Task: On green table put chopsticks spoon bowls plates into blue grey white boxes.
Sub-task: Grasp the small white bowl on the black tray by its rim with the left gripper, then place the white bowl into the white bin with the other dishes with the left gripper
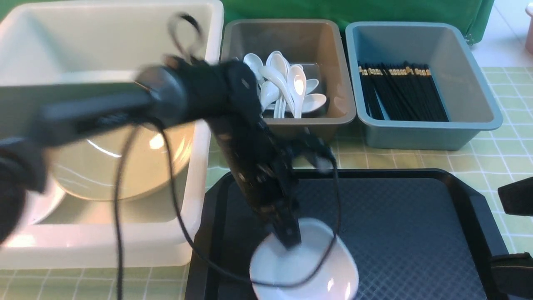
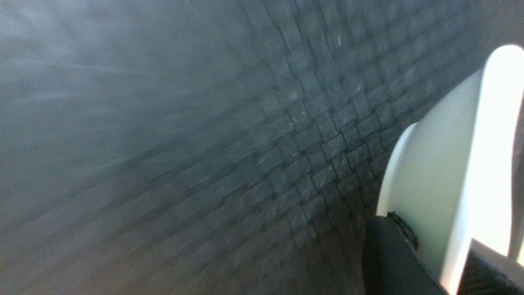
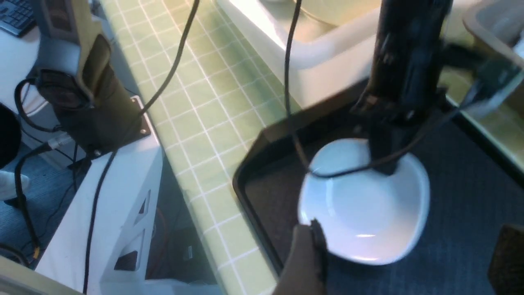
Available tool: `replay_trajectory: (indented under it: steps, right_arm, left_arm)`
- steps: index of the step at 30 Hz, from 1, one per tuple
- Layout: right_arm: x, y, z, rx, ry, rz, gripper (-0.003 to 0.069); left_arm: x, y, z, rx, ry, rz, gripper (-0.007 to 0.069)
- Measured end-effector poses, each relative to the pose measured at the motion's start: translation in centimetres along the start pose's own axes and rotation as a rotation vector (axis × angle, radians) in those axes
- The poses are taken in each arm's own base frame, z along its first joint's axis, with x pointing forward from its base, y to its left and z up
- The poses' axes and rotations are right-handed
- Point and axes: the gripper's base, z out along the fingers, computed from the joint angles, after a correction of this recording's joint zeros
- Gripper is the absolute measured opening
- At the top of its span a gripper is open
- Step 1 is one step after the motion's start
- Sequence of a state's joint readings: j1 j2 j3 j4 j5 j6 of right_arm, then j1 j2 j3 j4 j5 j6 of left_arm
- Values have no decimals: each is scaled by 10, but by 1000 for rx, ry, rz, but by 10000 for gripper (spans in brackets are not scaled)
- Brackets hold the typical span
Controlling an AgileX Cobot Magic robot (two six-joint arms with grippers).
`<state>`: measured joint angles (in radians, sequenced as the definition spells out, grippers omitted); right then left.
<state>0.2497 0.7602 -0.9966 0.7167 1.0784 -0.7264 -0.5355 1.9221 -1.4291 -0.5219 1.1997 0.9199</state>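
Note:
A small white rounded-square bowl point(image 1: 306, 268) sits on the black tray point(image 1: 416, 229) near its front. My left gripper point(image 1: 288, 238) reaches down from the left and is shut on the bowl's far rim; in the left wrist view the bowl's white wall point(image 2: 434, 172) stands pinched in the left gripper point(image 2: 440, 250). At the tray's right edge my right gripper point(image 1: 514, 235) stands open and holds nothing. In its wrist view the right gripper point(image 3: 407, 258) looks at the bowl point(image 3: 364, 205) from apart. Several spoons point(image 1: 283, 87) lie in the grey box point(image 1: 287, 121) and several chopsticks point(image 1: 399, 91) in the blue box point(image 1: 416, 135).
The large white box point(image 1: 200, 137) stands at the left with a wide tan bowl point(image 1: 125, 166) inside, a white dish edge point(image 1: 39, 208) beneath it. The green table point(image 1: 499, 154) shows around the tray. The left arm's cable point(image 1: 175, 208) hangs over the white box and tray.

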Motion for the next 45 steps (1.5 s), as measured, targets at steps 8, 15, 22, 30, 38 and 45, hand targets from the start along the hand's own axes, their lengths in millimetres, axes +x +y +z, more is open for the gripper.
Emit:
replay_trajectory:
  steps: [8,15,22,30,38,45]
  right_arm:
    - [-20,1,7,-109,-182,-136,556]
    - [-50,-27,32,-191,-231,-153,556]
    - [-93,-29,59,-293,-162,-221,556]
    - [-117,-13,112,-299,20,-212,556]
    - [-119,-29,143,-158,63,-83,556]
    - [-111,-33,148,-138,143,-78,556]
  left_arm:
    - [41,-7,-126,-206,-287,-249,15]
    - [127,-3,-218,-424,-505,-642,15]
    - [212,10,-255,-559,-592,-988,15]
    - [260,22,-262,-571,-621,-1179,15]
    - [283,47,-245,-541,-519,-1305,15]
    - [295,46,-243,-601,-414,-1370,15]
